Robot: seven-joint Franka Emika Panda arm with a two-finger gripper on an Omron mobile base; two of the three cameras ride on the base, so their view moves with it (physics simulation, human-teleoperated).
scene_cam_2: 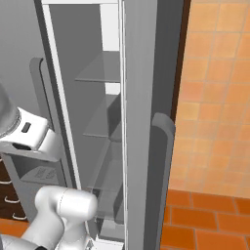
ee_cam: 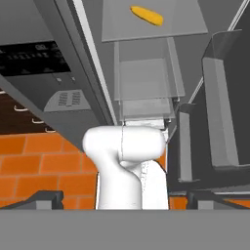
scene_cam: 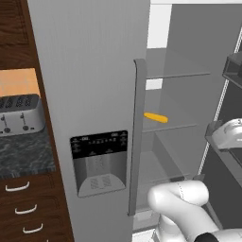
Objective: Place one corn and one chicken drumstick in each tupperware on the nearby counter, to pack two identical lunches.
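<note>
One plain yellow-orange corn (scene_cam: 156, 117) lies on a glass shelf inside the open fridge; the hand view has the same corn (ee_cam: 146, 15) at the top, far beyond the fingers. My gripper (ee_cam: 126, 199) is open with nothing between its wide-apart dark tips, and it hangs in front of the open fridge compartment, well short of the corn. The dark marbled counter (scene_cam: 23, 158) is at the left, past the closed fridge door. The chicken drumstick and the tupperware are out of view.
A silver toaster (scene_cam: 19, 115) stands on the counter above brown drawers (scene_cam: 21, 208). The closed fridge door with its dispenser (scene_cam: 99, 163) separates counter and open compartment. The open door with bins (ee_cam: 219, 122) stands on the right. Orange tiled floor (scene_cam_2: 210, 215) lies below.
</note>
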